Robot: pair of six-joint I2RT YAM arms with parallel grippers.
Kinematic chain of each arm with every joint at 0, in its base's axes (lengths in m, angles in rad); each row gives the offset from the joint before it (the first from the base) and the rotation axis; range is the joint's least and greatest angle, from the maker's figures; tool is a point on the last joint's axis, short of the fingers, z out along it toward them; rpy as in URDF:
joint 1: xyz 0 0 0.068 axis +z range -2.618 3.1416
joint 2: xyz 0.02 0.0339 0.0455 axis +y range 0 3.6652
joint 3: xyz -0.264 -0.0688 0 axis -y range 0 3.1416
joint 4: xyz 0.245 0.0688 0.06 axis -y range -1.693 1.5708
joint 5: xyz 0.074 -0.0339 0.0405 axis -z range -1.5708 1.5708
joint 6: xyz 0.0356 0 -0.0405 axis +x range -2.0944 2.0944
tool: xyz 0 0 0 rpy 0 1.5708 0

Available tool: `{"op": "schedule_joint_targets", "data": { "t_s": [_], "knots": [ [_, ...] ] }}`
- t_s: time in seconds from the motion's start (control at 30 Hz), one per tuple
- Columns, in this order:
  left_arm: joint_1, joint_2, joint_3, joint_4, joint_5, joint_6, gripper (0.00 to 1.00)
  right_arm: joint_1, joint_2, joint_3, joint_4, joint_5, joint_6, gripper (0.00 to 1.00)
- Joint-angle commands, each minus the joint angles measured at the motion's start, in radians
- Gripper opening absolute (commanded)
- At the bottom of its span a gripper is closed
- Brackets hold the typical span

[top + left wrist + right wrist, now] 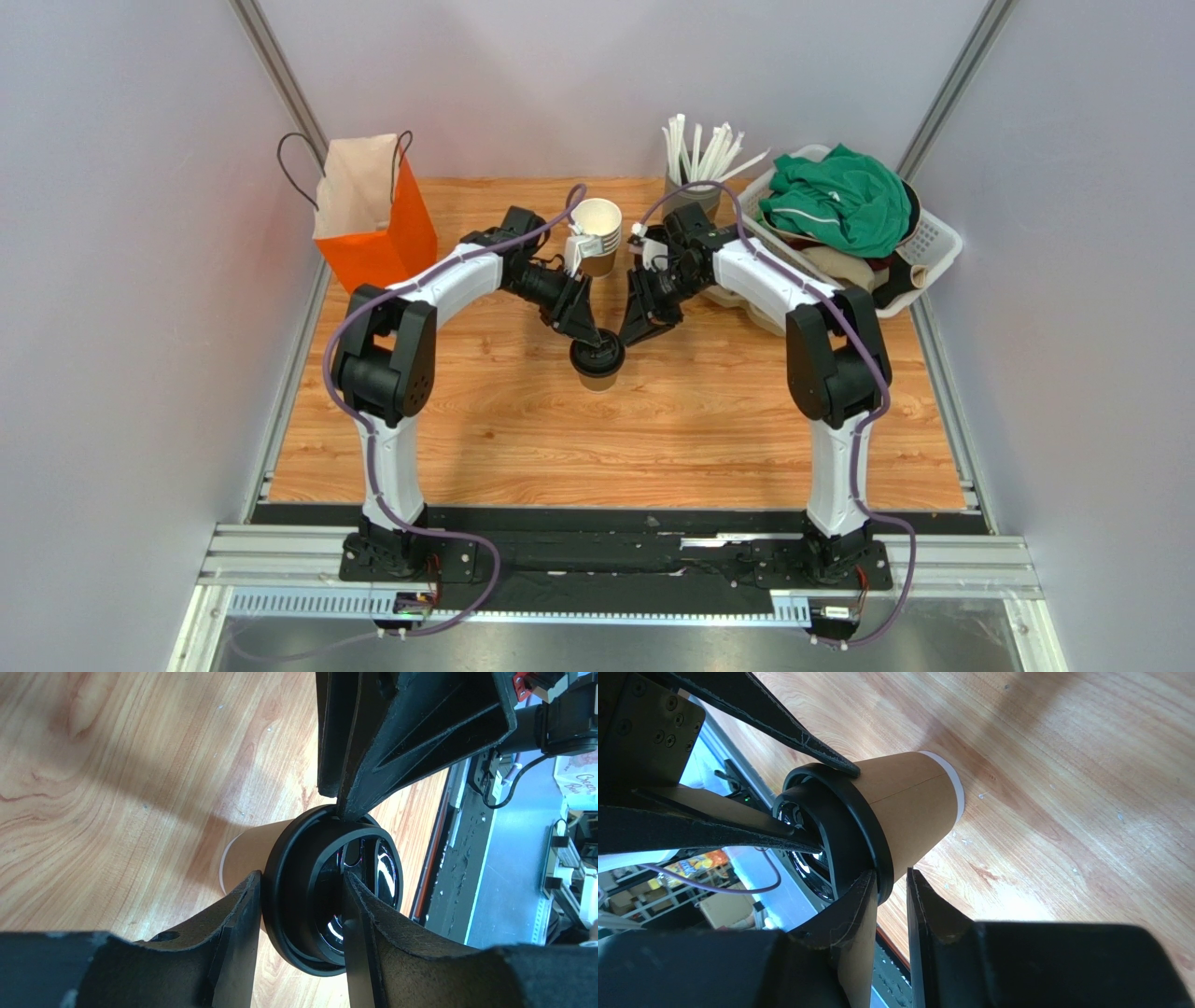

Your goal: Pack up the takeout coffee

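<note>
The takeout coffee (pixel 598 361), a tan paper cup with a black lid, stands on the wooden table (pixel 730 434) at mid-centre. My left gripper (pixel 586 333) reaches it from the back left. In the left wrist view my left gripper (pixel 302 876) is shut on the lid's rim (pixel 288 903), one finger outside and one on the lid's top. My right gripper (pixel 634 331) comes from the back right. In the right wrist view my right gripper (pixel 892 875) has its jaws almost together, tips at the lid's edge above the cup wall (pixel 913 805).
An orange paper bag (pixel 376 224) stands open at the back left. A stack of lidless paper cups (pixel 598 231) and a holder of white straws (pixel 701 151) stand at the back. A white basket (pixel 933 245) with green cloth is at the back right.
</note>
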Motion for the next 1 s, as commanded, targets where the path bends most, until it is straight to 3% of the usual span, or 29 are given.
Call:
{"op": "schedule_joint_targets", "data": {
  "t_s": [0.0,0.43,0.87,0.97],
  "knots": [
    [-0.033,0.030,-0.025,0.002,-0.141,0.050,0.49,0.026,0.037,0.005,0.037,0.294,-0.082,0.25],
    [-0.031,-0.005,-0.023,-0.003,-0.098,0.073,0.52,0.026,-0.157,0.054,0.011,0.233,-0.169,0.27],
    [-0.026,-0.094,0.072,-0.073,-0.040,0.102,0.74,0.026,-0.209,0.005,0.025,0.188,-0.191,0.30],
    [-0.023,-0.119,0.096,-0.099,-0.040,0.113,0.78,0.026,-0.221,-0.003,0.025,0.182,-0.229,0.35]
  ]
}}
